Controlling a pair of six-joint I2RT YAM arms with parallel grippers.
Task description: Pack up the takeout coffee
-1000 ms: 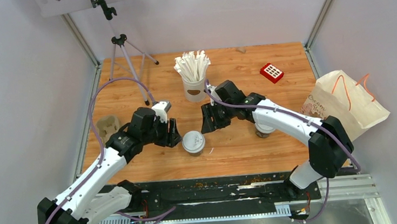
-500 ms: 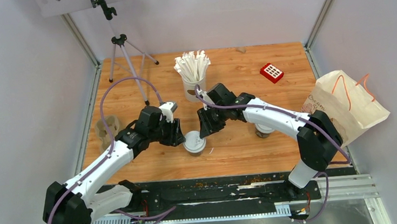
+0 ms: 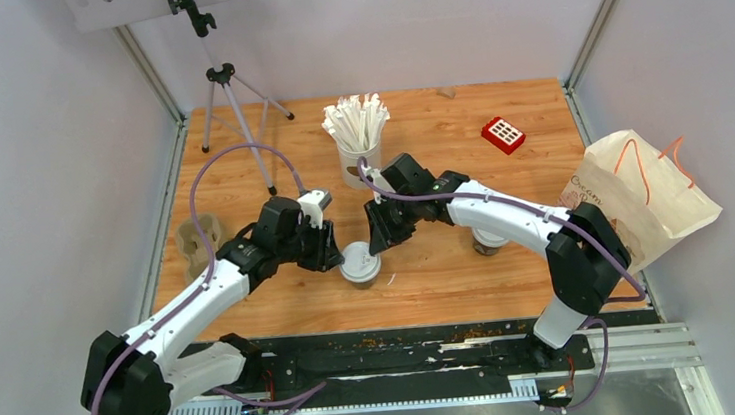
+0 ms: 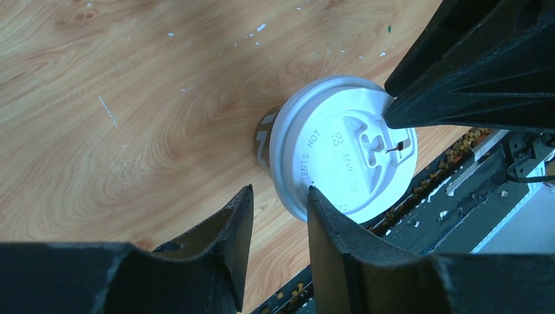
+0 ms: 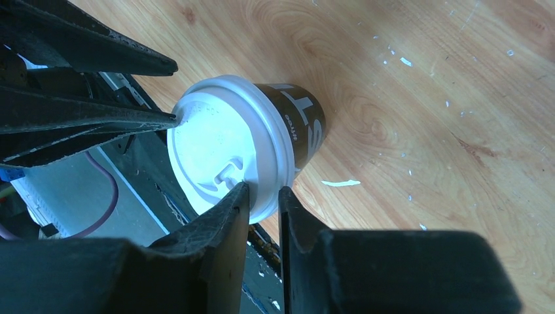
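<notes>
One takeout coffee (image 3: 359,264), a dark brown cup with a white lid, stands on the wooden table near its front edge, between both grippers. My left gripper (image 3: 335,252) is at its left. In the left wrist view the left gripper (image 4: 278,193) is open across the lid's rim (image 4: 294,196), with only one fingertip (image 4: 313,194) touching it. My right gripper (image 5: 263,190) pinches the opposite rim of the lid (image 5: 229,144), one finger on top and one outside. A second brown cup (image 3: 490,244) shows partly under the right forearm.
A beige pulp carrier (image 3: 196,241) sits at the left table edge. A white cup of paper-wrapped sticks (image 3: 357,138) stands behind the grippers. A paper bag (image 3: 643,193) lies at the right edge, with a red block (image 3: 504,134) and a tripod (image 3: 223,90) at the back.
Both arms have come in toward the lidded cup from either side. Both pairs of jaws have narrowed, and the right one has closed onto the lid's rim.
</notes>
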